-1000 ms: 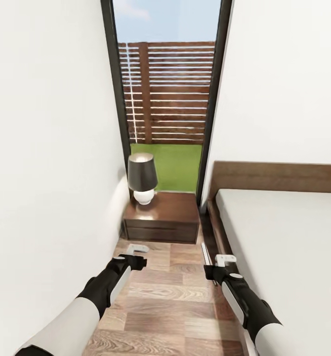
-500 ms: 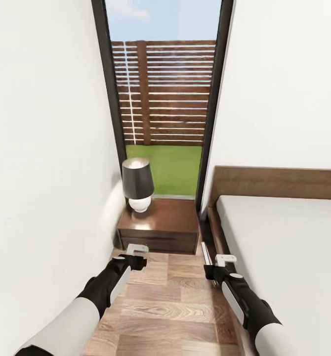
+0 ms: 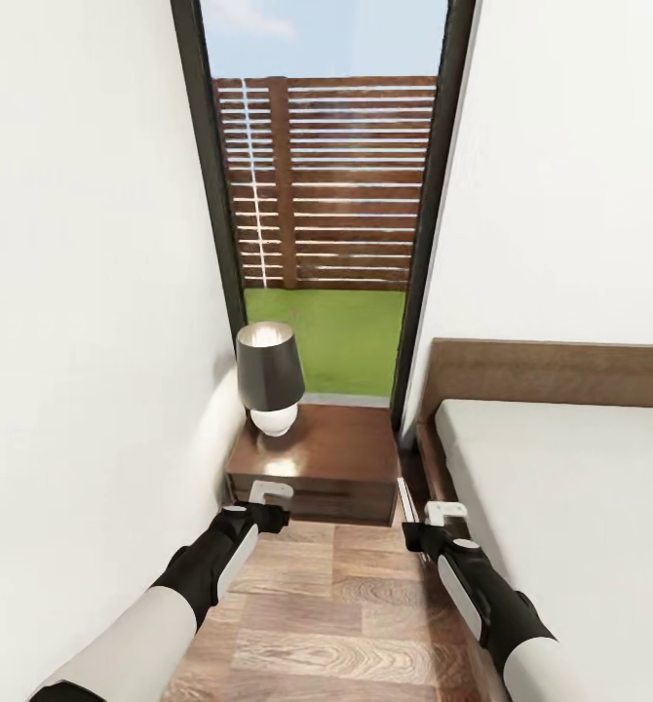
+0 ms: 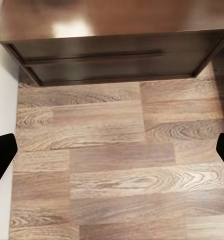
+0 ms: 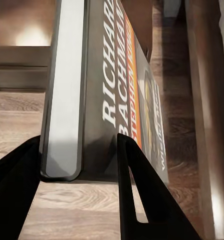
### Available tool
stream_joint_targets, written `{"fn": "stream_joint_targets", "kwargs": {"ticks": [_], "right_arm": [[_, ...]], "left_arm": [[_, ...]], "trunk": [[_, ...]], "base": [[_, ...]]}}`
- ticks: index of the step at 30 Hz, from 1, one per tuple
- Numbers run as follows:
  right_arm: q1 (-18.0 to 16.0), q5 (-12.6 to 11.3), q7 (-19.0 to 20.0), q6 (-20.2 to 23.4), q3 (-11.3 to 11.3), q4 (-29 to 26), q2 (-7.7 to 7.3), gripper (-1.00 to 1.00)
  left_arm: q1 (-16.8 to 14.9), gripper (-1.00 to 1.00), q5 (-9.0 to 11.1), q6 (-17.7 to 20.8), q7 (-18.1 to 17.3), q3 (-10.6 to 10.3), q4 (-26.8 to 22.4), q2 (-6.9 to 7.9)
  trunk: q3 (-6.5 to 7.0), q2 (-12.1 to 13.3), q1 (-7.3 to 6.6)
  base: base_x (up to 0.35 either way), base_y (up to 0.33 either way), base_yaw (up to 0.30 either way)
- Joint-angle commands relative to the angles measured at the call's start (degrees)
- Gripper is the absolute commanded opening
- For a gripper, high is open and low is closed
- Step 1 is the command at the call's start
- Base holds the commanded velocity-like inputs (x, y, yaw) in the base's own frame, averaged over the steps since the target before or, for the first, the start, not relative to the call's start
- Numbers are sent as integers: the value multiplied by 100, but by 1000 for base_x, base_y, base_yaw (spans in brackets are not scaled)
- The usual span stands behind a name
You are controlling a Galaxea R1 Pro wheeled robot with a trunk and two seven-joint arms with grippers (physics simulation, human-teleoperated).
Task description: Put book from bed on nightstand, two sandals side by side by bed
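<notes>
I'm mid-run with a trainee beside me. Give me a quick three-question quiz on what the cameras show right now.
1. True or false: the right gripper is shut on the book.
2. What stands on the nightstand? A) a lamp B) a mug C) a pair of sandals
3. Fill in: in the head view the bed lies on the robot's ____ side.

Key:
1. True. The right wrist view shows its fingers clamped on the book's edge, the book held on edge.
2. A. The lamp, dark shade on a white base, stands at the top's left rear corner; the left gripper hovers open before the drawer front.
3. Right.
</notes>
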Motion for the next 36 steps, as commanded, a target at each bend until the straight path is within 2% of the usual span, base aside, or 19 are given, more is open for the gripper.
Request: {"fn": "stream_joint_targets", "kwargs": {"ticks": [1, 9, 14, 15, 17, 18, 21, 22, 24, 25, 26, 27, 28, 29, 33, 34, 36], "right_arm": [[-3, -57, -30, 24, 18, -11, -3, -100], [-3, -37, -93, 14, 48, -61, -3, -100], [-3, 208, -640, 47, 121, -226, 8, -100], [-3, 420, -968, 83, 190, -279, 16, -100], [-7, 716, -1322, 158, 290, -322, 30, -100], [-13, 1068, -1654, 292, 398, -362, 50, -100], [-17, 1595, -2056, 572, 528, -394, 100, -100], [-20, 1912, -2250, 753, 582, -409, 156, -100], [-25, 2195, -2389, 909, 628, -421, 224, -100], [-35, 2467, -2503, 1033, 707, -432, 305, -100], [-39, 2616, -2562, 1090, 772, -436, 350, -100], [-52, 3129, -2745, 1263, 1085, -441, 486, -100], [-54, 3313, -2800, 1322, 1211, -441, 522, -100], [-58, 3644, -2882, 1429, 1449, -446, 573, -100], [-62, 4098, -2956, 1540, 1753, -461, 631, -100], [-63, 4221, -2952, 1565, 1836, -488, 646, -100], [-67, 4336, -2843, 1580, 1911, -560, 660, -100]], "left_arm": [[-4, 100, 61, 25, 50, -29, -9, 4], [3, 100, 55, 10, 46, -29, -9, 4], [5, 100, 64, 14, 26, -29, -9, 4], [5, 100, 69, 15, 22, -29, -9, 4], [7, 100, 71, 17, 20, -29, -9, 4], [9, 100, 70, 20, 18, -29, -9, 4], [18, 100, 74, 18, 14, -33, -7, 1], [24, 100, 74, 14, 8, -46, 1, -1], [30, 100, 72, 12, 3, -89, 13, -5], [34, 100, 71, 10, -2, -175, 28, -8], [35, 100, 71, 10, -4, -237, 33, -11], [38, 100, 72, 10, -7, -476, 43, -12], [38, 100, 73, 11, -8, -566, 45, -12], [39, 100, 75, 13, -9, -747, 48, -12], [40, 100, 84, 15, -7, -1091, 51, -23], [40, 100, 90, 15, -6, -1238, 52, -32], [42, 100, 97, 16, -7, -1402, 54, -43]], "trunk": [[-7, -5, 4], [-7, -5, 4], [-7, -5, 4], [-7, -5, 4], [-7, -5, 4], [-7, -5, 4], [-7, -5, 4], [-7, -5, 4], [-7, -5, 4], [-7, -5, 4], [-7, -5, 4], [-7, -5, 4], [-7, -5, 4], [-7, -5, 4], [-7, -5, 4], [-7, -5, 4], [-7, -5, 4]], "base": [[339, 85, 0], [299, 39, 0], [99, 6, 0], [38, 2, 0], [28, 2, 0], [16, 1, 0], [10, 1, 0], [5, 0, 0], [4, 0, 0], [2, 0, 0], [2, 0, 0], [0, 0, 0], [0, 0, 0], [0, 0, 0], [0, 0, 0], [0, 0, 0], [0, 0, 0]]}}
